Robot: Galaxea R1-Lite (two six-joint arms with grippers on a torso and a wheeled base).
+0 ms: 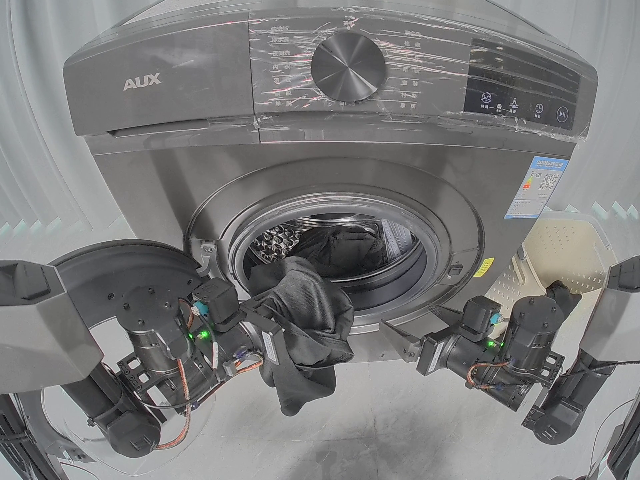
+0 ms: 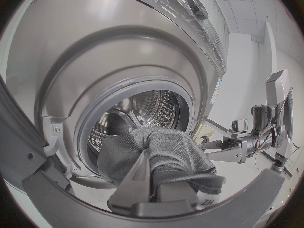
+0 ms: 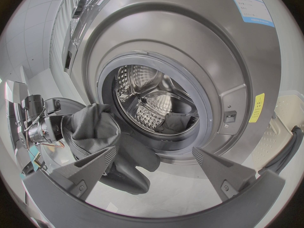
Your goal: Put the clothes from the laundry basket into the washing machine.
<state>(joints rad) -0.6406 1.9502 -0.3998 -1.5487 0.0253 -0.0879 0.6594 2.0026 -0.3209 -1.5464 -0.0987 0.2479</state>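
The grey front-loading washing machine (image 1: 280, 161) stands before me with its round opening (image 1: 333, 255) uncovered. A dark garment (image 1: 347, 248) lies inside the drum (image 3: 177, 122). My left gripper (image 1: 270, 331) is shut on a black garment (image 1: 307, 328) just in front of the lower left rim; the cloth drapes over the fingers and hangs down below the opening. In the left wrist view the black garment (image 2: 164, 152) bulges between the fingers (image 2: 139, 174). My right gripper (image 1: 400, 338) stands open and empty below the right rim, fingers (image 3: 218, 171) apart.
The machine's door (image 1: 127, 268) is swung open to the left, behind my left arm. A cream laundry basket (image 1: 567, 248) stands at the machine's right, with a dark strip (image 3: 286, 152) over its rim. Pale floor (image 1: 387, 421) lies below the opening.
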